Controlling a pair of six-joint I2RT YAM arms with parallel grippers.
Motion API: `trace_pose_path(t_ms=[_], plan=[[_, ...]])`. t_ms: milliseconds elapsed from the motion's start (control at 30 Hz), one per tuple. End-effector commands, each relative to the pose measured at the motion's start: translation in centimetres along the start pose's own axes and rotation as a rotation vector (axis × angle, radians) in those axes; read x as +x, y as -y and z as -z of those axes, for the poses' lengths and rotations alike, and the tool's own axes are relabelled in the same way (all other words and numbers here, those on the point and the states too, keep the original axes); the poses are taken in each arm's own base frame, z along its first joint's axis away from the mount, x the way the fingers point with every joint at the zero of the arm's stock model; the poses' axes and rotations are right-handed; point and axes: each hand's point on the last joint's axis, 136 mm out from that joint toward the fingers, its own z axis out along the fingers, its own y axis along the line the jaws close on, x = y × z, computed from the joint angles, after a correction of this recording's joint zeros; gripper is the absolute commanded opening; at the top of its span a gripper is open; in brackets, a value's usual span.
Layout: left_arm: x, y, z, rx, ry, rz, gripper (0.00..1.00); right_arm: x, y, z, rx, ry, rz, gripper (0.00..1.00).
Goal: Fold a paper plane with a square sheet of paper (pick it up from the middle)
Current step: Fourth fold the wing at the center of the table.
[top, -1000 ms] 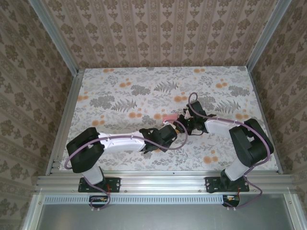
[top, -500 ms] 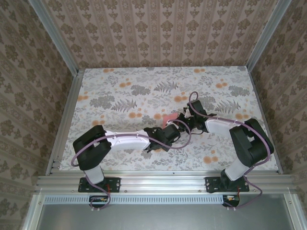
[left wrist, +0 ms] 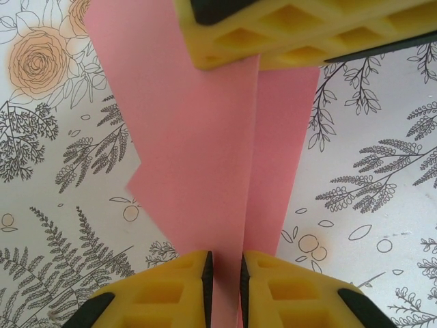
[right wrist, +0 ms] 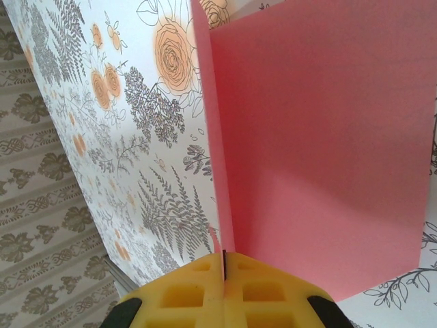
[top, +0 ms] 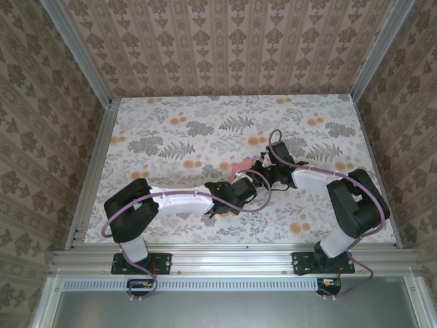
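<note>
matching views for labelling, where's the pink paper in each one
top external: pink paper mid-table, slightly right of centre.
left wrist: centre strip, top to bottom, passing between the fingers of the left gripper.
right wrist: right half, edge pinched in the right gripper.
shared landmark: floral table cover.

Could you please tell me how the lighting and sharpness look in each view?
Left wrist: pink paper sharp, evenly lit, faint shadow along its crease. Right wrist: paper slightly shaded beside the fold, no glare. Top external: even light, paper tiny, hard to read.
</note>
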Motion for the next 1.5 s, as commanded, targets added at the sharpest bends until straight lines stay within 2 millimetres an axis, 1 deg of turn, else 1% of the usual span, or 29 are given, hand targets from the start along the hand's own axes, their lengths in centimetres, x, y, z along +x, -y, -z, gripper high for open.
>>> trace_pose_path(t_ms=[0, 67, 133, 267, 533, 667, 767, 833, 933, 1067, 1167, 1267, 1333, 1367, 1400, 1467], plan=[[0.3, -0.4, -0.2, -0.035, -0.005, -0.002, 0.21, 0.3, -1.2, 0.2, -0.023, -0.021, 0.008, 0.03], [0.4, -0.6, -0.3, -0.037, -0.007, -0.001, 0.21, 0.3, -1.2, 0.2, -0.022, -0.021, 0.008, 0.03], [0.4, -0.6, -0.3, -0.038, -0.008, -0.006, 0.18, 0.3, -1.2, 0.2, -0.023, -0.022, 0.009, 0.03], [0.6, -0.5, -0.3, -0.029, -0.012, -0.006, 0.11, 0.2, -1.3, 0.2, -0.024, -0.020, 0.012, 0.03], [0.8, -0.5, -0.6, -0.007, -0.011, 0.024, 0.00, 0.3, -1.2, 0.1, -0.022, -0.025, 0.010, 0.05], [0.8, -0.5, -0.7, 0.031, -0.006, 0.054, 0.00, 0.4, -1.3, 0.1, -0.028, -0.032, 0.012, 0.07], [0.9, -0.6, -0.9, 0.084, 0.006, 0.106, 0.00, 0.4, -1.7, 0.3, -0.039, -0.032, 0.026, 0.17], [1.1, -0.6, -1.0, 0.130, 0.012, 0.147, 0.00, 0.2, -1.8, 0.7, -0.030, -0.020, 0.045, 0.29], [1.0, -0.7, -1.1, 0.199, 0.031, 0.215, 0.00, -0.1, -1.8, 1.5, -0.001, -0.001, 0.079, 0.38], [0.8, -1.3, -0.9, 0.260, 0.052, 0.285, 0.00, -0.6, -1.6, 2.6, 0.021, 0.028, 0.110, 0.43], [0.7, -1.4, -0.9, 0.310, 0.054, 0.314, 0.00, -0.8, -1.6, 2.9, 0.016, 0.038, 0.123, 0.45], [0.5, -1.6, -0.9, 0.365, 0.063, 0.356, 0.00, -0.6, -1.6, 2.6, 0.004, 0.027, 0.133, 0.44], [0.5, -1.8, -1.1, 0.397, 0.057, 0.388, 0.00, -0.4, -1.1, 2.3, 0.013, 0.013, 0.138, 0.40], [0.5, -1.8, -1.1, 0.410, 0.058, 0.399, 0.00, -0.2, -0.8, 2.1, 0.017, 0.006, 0.139, 0.37], [0.4, -1.9, -1.1, 0.425, 0.058, 0.414, 0.00, -0.1, -0.5, 1.9, 0.020, -0.002, 0.144, 0.30], [0.3, -2.1, -1.2, 0.453, 0.058, 0.441, 0.00, 0.4, 0.0, 1.3, 0.035, -0.031, 0.150, 0.22]])
